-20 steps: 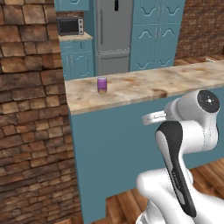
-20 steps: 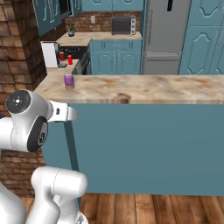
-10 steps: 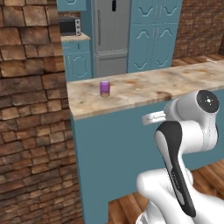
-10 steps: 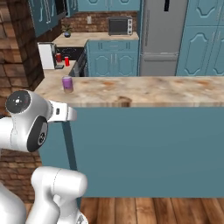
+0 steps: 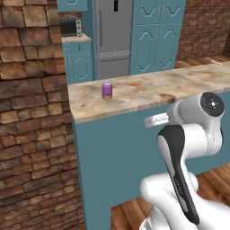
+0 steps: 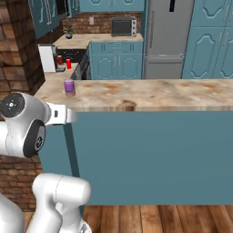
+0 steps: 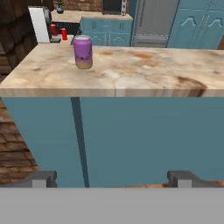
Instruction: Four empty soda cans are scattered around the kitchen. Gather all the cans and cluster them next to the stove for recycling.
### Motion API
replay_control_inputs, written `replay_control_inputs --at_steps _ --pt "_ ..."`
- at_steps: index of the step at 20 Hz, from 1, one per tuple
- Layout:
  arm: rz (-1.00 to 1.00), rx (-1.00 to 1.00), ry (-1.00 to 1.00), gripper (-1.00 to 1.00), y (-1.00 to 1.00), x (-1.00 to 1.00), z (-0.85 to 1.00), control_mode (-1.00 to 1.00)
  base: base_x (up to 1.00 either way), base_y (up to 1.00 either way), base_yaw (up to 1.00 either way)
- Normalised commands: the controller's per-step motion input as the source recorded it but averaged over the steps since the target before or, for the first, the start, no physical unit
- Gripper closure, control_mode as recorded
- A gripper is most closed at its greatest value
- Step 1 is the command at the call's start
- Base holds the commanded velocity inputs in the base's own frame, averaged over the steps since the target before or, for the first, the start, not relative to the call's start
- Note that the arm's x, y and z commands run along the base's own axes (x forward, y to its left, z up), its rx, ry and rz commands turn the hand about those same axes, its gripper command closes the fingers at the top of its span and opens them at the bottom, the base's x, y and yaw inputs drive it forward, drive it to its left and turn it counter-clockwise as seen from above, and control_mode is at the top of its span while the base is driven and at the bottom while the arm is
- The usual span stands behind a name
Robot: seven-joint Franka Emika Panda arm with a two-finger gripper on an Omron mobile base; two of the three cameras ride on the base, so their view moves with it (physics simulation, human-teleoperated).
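Soda cans are the quarry, and nearest the camera the gripper (image 7: 111, 179) holds nothing: its two fingertips sit far apart at the bottom of the hand view, with only the blue face of the island between them. That wide spread suits an approach, since no can is within reach yet and the hand points at the island's side, below the countertop edge.

On the marble island counter (image 6: 159, 95), near its left end close to the brick wall (image 5: 31, 112), the purple can (image 7: 82, 52) stands upright and alone, apart from anything else on the top. It looks like the likely first pick, being the closest can to the arm.

Farther back, two red cans (image 6: 64, 62) stand side by side on the rear counter, just beside a white coffee machine (image 6: 47, 58) and next to the dark cooktop of the stove (image 6: 79, 57). Those two already seem placed where the cluster belongs. Beyond them sit a microwave (image 6: 124, 27) and the steel fridge (image 5: 113, 36).
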Motion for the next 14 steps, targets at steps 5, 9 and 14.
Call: replay_control_inputs --at_steps 5,9,14 --pt "0.01 -0.03 0.00 -1.00 0.08 -0.21 0.40 -1.00 0.00 0.00 0.00" --pt "0.11 0.00 0.00 -1.00 0.03 -0.04 0.35 -1.00 0.00 0.00 0.00" --pt "0.14 0.00 0.01 -1.00 0.14 0.00 0.29 -1.00 0.00 0.00 0.00"
